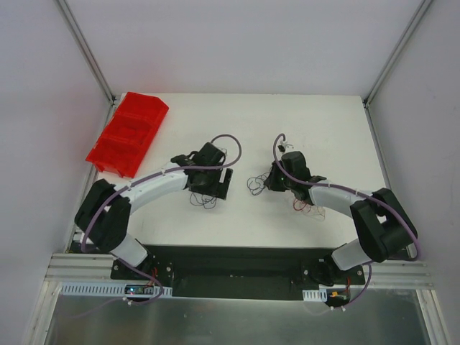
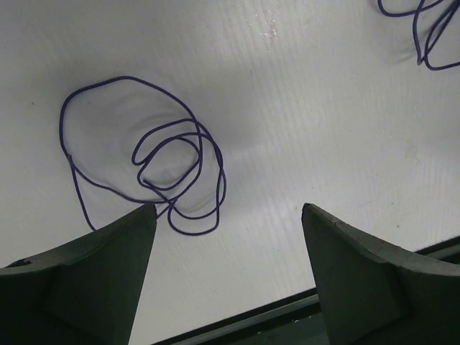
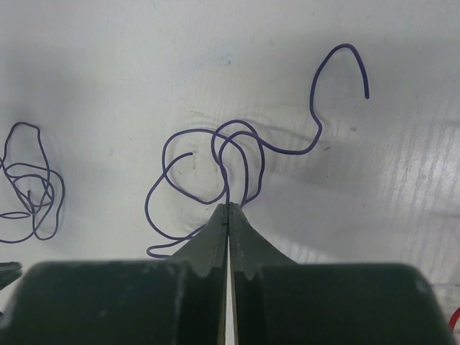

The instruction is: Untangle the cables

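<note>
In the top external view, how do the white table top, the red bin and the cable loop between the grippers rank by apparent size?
1. white table top, the largest
2. red bin
3. cable loop, by far the smallest
No two look alike.

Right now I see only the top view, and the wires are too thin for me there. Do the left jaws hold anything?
Observer: No. In the left wrist view the left jaws stand wide open, and a purple wire lies in loops on the table, near one tip.
Operator: And the right jaws?
Observer: The right jaws are shut, and a second purple wire seems pinched at their tips.
Operator: Does that wire touch another one?
Observer: No. The right wrist view shows one more purple tangle lying apart from it, with bare table between.
</note>
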